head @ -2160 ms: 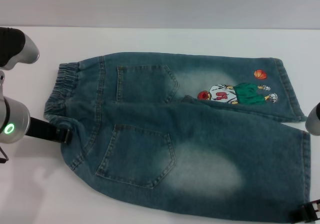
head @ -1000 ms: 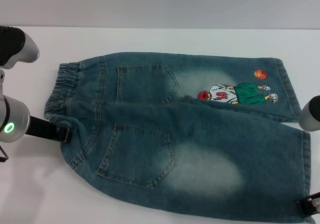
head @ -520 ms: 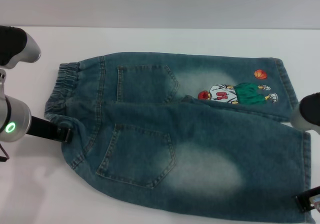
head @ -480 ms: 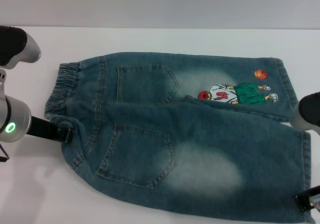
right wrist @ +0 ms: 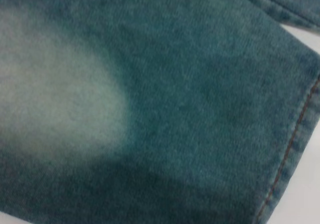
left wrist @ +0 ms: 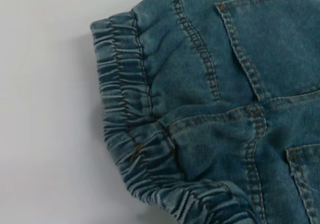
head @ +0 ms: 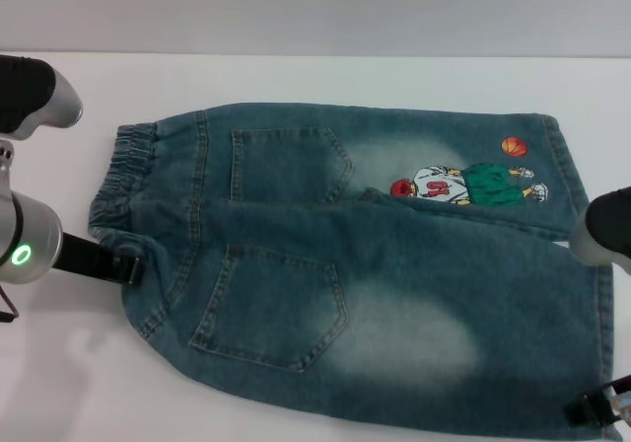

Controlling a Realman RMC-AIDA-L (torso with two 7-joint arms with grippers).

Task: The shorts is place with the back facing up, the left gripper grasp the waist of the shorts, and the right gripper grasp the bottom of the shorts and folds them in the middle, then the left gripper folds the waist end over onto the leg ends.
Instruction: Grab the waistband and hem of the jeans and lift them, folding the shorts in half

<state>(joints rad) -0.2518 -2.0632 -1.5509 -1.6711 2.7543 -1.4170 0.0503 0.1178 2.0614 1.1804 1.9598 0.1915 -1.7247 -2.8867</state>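
The faded blue denim shorts (head: 345, 264) lie flat on the white table with both patch pockets up. The ruffled waist (head: 123, 171) is at the left, and the leg hems (head: 601, 314) are at the right, with the basketball print (head: 463, 184) on the far leg. My left gripper (head: 126, 264) touches the near corner of the waist. The left wrist view looks down on the gathered waistband (left wrist: 125, 114). My right gripper (head: 590, 428) sits at the near corner of the near leg's hem. The stitched hem (right wrist: 295, 144) runs along one side of the right wrist view.
White table (head: 325, 77) extends behind and to both sides of the shorts. The left arm's grey body with a green light (head: 20, 250) stands at the left edge. A segment of the right arm (head: 609, 227) hangs over the far leg's hem.
The right gripper has shifted at the near hem corner, ending a little farther left. The right arm's segment has moved in over the hem. The left gripper has barely moved.
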